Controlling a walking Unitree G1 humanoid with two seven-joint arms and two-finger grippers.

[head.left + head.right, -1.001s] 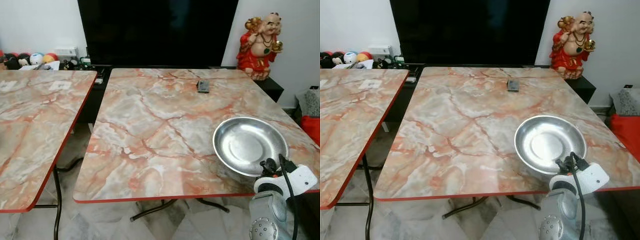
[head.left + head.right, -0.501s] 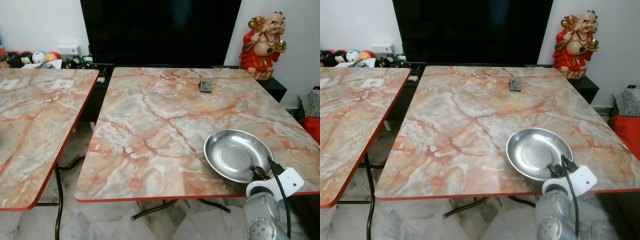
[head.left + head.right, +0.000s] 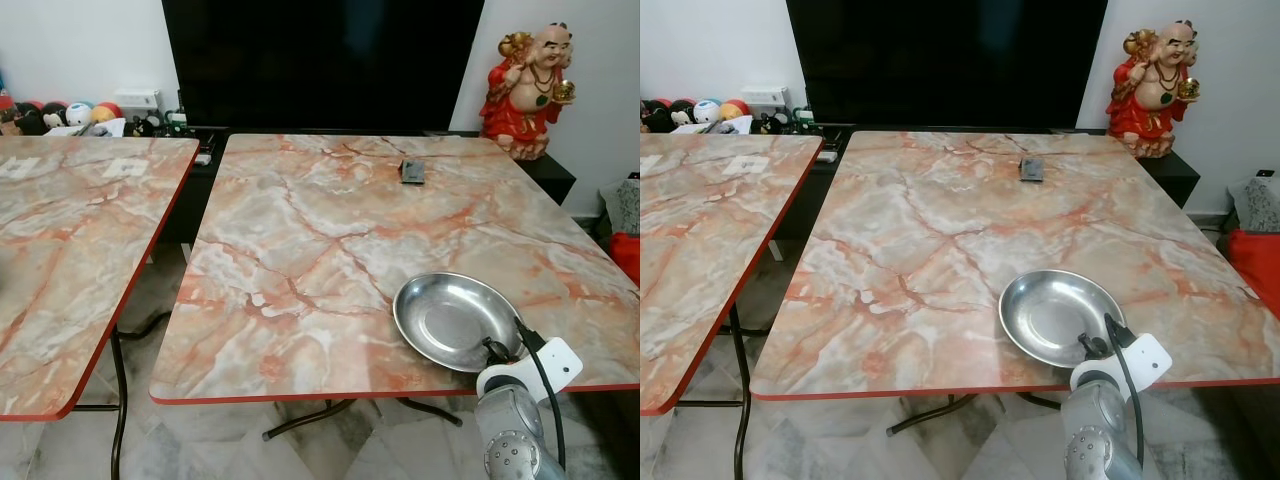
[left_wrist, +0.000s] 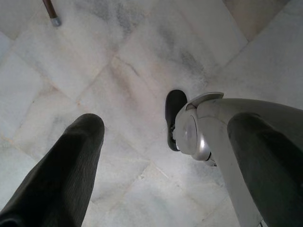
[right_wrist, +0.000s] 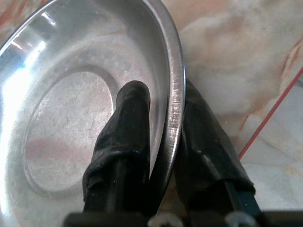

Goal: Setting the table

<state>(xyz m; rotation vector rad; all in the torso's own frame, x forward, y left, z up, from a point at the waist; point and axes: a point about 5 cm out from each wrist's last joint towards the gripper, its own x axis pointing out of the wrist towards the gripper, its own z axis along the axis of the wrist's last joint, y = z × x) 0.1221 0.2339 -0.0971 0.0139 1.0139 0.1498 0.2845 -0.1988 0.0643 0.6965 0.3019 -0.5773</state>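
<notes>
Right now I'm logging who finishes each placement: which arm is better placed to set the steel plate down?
Right. The right gripper already pinches the steel plate by its rim, one finger inside and one outside, over the table near its front edge. The left gripper hangs over the floor.

We see a large black television (image 3: pixel 320 60) against the white wall, with a red and gold laughing Buddha statue (image 3: pixel 527 92) beside it on a low dark cabinet (image 3: pixel 555 175). A row of small colourful toys (image 3: pixel 60 116) sits at the far left, near a white box (image 3: pixel 138 100). A red cushion (image 3: pixel 1255 265) lies at the right edge. The floor (image 4: pixel 94 71) is pale marble tile.
</notes>
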